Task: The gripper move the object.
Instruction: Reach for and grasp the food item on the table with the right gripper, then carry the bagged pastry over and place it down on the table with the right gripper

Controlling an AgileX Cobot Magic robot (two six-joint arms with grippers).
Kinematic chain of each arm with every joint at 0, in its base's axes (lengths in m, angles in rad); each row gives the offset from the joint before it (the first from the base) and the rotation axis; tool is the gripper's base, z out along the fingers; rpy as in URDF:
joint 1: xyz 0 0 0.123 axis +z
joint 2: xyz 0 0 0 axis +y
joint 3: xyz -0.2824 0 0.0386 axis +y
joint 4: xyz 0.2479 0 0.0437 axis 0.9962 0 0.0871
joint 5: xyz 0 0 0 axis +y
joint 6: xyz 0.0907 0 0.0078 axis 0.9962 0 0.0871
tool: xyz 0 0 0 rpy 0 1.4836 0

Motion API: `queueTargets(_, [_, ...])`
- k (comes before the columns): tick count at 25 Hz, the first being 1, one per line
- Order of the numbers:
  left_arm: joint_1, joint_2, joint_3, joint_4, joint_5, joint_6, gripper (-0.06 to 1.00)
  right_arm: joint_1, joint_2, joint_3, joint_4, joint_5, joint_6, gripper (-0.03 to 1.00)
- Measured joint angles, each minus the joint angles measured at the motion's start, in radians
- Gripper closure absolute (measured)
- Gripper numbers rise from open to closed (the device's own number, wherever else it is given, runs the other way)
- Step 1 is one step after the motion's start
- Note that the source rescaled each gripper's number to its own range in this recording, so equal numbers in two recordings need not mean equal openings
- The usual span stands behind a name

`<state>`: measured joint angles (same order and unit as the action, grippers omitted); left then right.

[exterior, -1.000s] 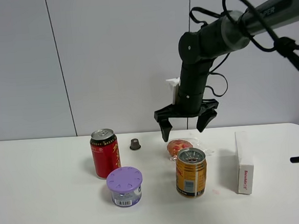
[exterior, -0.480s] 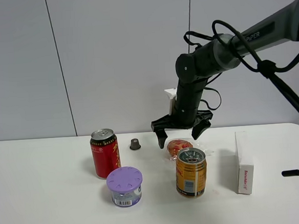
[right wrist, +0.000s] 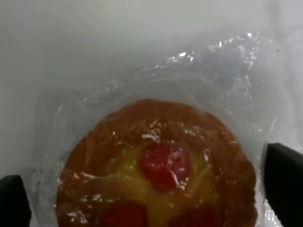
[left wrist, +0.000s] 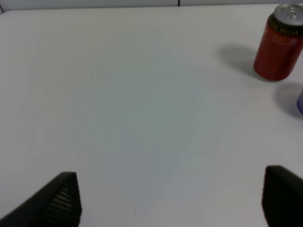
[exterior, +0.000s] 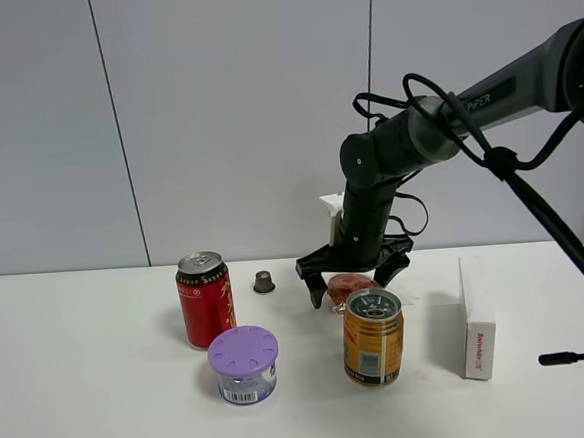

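The wrapped golden-brown bun (exterior: 349, 284) with red spots lies on the white table behind the gold can (exterior: 372, 336). My right gripper (exterior: 353, 279) is open and lowered over the bun, one finger on each side of it. In the right wrist view the bun (right wrist: 156, 165) fills the frame between the two black fingertips (right wrist: 284, 184), in crinkly clear wrap. My left gripper (left wrist: 170, 198) is open over bare table, away from the bun; it does not show in the exterior view.
A red can (exterior: 204, 299) and a purple-lidded tub (exterior: 244, 364) stand left of the bun. A small dark capsule (exterior: 264, 281) sits behind them. A white box (exterior: 476, 316) stands at the right. The red can also shows in the left wrist view (left wrist: 279, 42).
My right gripper has come down from above the table to straddle the bun, jaws still open. The bun and the other things have not moved.
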<state>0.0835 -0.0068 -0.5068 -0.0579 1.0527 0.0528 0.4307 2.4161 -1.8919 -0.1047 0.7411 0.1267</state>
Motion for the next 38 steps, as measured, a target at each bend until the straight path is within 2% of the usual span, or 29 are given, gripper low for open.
queueTargets(14, [0.0, 0.0, 0.0, 0.0, 0.0, 0.0, -0.06, 0.0, 0.019, 0.0, 0.002, -0.014, 0.0, -0.02])
queueTargets(15, [0.0, 0.0, 0.0, 0.0, 0.0, 0.0, -0.06, 0.0, 0.019, 0.0, 0.002, -0.014, 0.0, 0.05])
queueTargets(16, [0.0, 0.0, 0.0, 0.0, 0.0, 0.0, -0.06, 0.0, 0.019, 0.0, 0.002, -0.014, 0.0, 0.17])
queueTargets(20, [0.0, 0.0, 0.0, 0.0, 0.0, 0.0, -0.06, 0.0, 0.019, -0.001, 0.003, -0.004, 0.0, 0.76])
queueTargets(22, [0.0, 0.0, 0.0, 0.0, 0.0, 0.0, -0.06, 0.0, 0.018, -0.001, 0.002, 0.007, 0.005, 0.91])
queueTargets(23, [0.0, 0.0, 0.0, 0.0, 0.0, 0.0, -0.06, 0.0, 0.014, -0.001, 0.002, 0.012, 0.01, 0.94])
queueTargets(30, [0.0, 0.0, 0.0, 0.0, 0.0, 0.0, -0.06, -0.002, -0.106, -0.001, 0.016, 0.052, -0.017, 0.96])
queueTargets(33, [0.0, 0.0, 0.0, 0.0, 0.0, 0.0, -0.06, -0.002, -0.198, -0.001, 0.073, 0.059, -0.103, 0.96])
queueTargets(38, [0.0, 0.0, 0.0, 0.0, 0.0, 0.0, -0.06, 0.02, -0.348, -0.001, 0.262, 0.057, -0.329, 0.97])
